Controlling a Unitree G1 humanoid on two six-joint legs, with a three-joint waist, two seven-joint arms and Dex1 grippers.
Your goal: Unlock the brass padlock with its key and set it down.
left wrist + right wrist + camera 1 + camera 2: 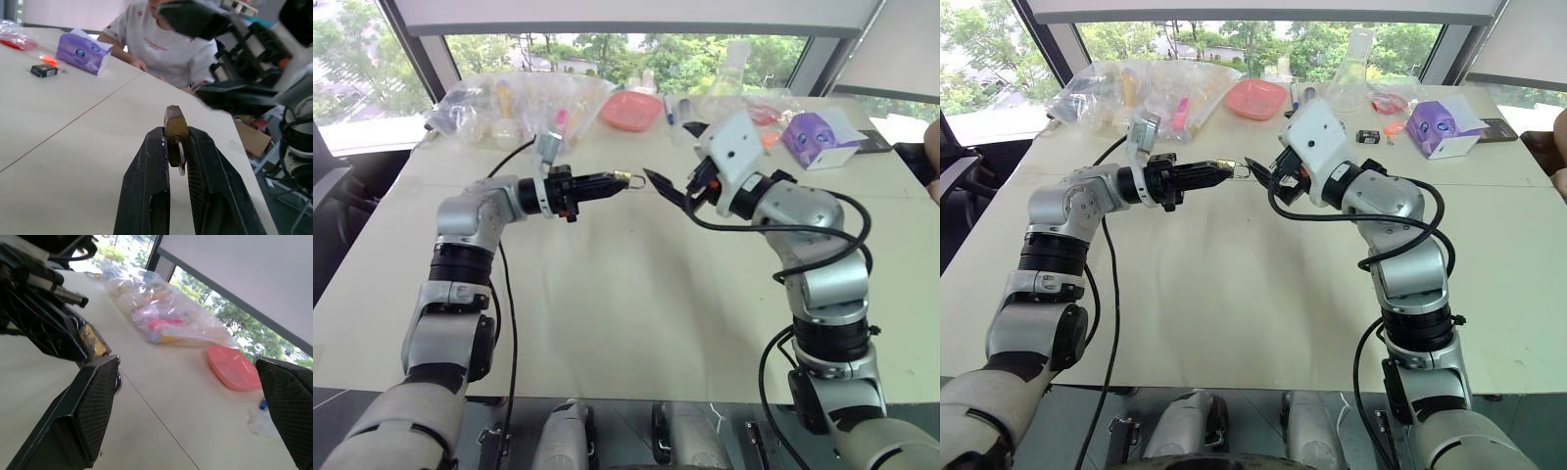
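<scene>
My left gripper reaches level toward the right, above the middle of the table, and is shut on the brass padlock, whose body sticks out past the fingertips. A small silvery loop hangs at the padlock; I cannot tell whether it is the key or the shackle. My right gripper faces it from the right, a short gap away, open wide and empty. In the right wrist view the padlock sits just beyond one of its fingers.
Along the table's far edge lie clear plastic bags, a pink dish, a clear flask, a small black box and a purple tissue box. A person in a white shirt sits at the table's right side.
</scene>
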